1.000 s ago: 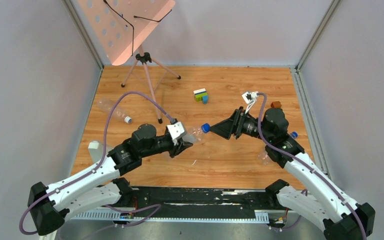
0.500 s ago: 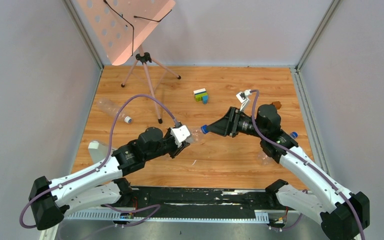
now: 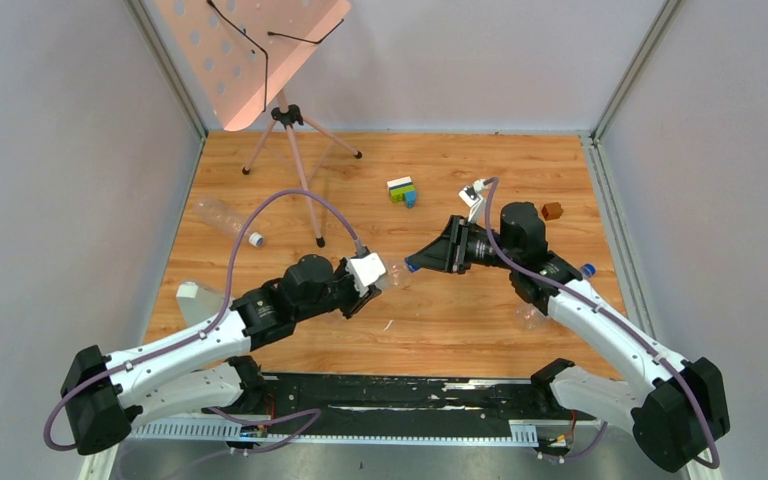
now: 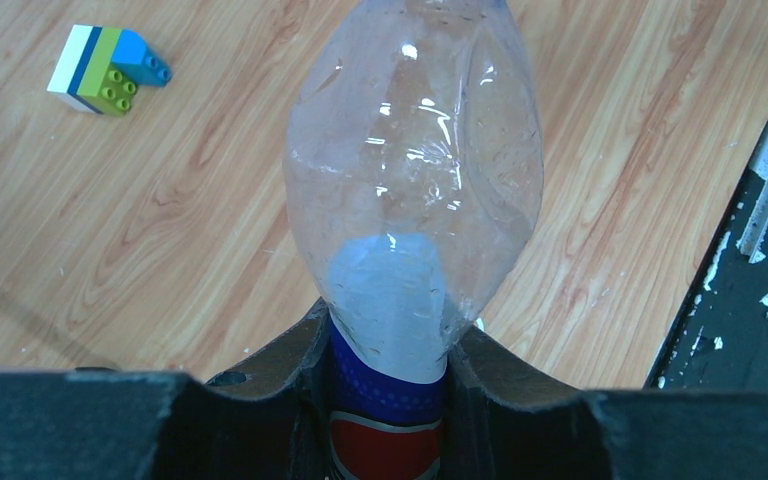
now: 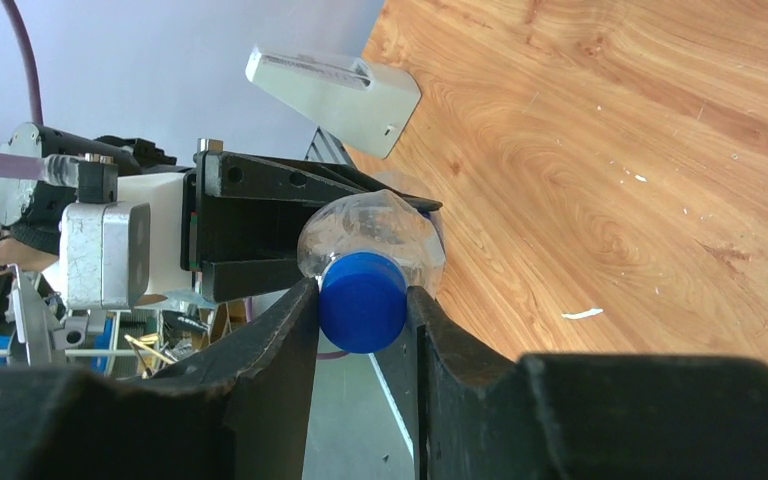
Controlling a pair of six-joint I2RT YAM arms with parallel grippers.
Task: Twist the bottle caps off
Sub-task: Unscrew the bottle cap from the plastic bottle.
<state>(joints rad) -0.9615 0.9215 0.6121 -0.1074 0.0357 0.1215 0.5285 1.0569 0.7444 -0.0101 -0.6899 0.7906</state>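
Note:
My left gripper (image 3: 378, 277) is shut on a clear bottle (image 3: 392, 272) and holds it above the table. In the left wrist view its fingers (image 4: 388, 370) clamp the blue and red label, and the crinkled clear body (image 4: 415, 190) points away. My right gripper (image 3: 415, 265) is shut on this bottle's dark blue cap (image 5: 362, 300), with a finger touching each side. A second bottle (image 3: 220, 214) with a whitish cap (image 3: 256, 240) lies at the left. A third bottle (image 3: 530, 315) lies by the right arm, with a blue cap (image 3: 587, 270) near it.
A toy block cluster (image 3: 401, 190) lies at the back centre and also shows in the left wrist view (image 4: 105, 70). A brown cube (image 3: 551, 210) sits at the right. A tripod stand (image 3: 285, 150) stands at the back left. A white wedge (image 3: 192, 297) sits at the left edge.
My right arm has moved left and its fingers now sit around the blue cap. My left arm has lowered the bottle slightly.

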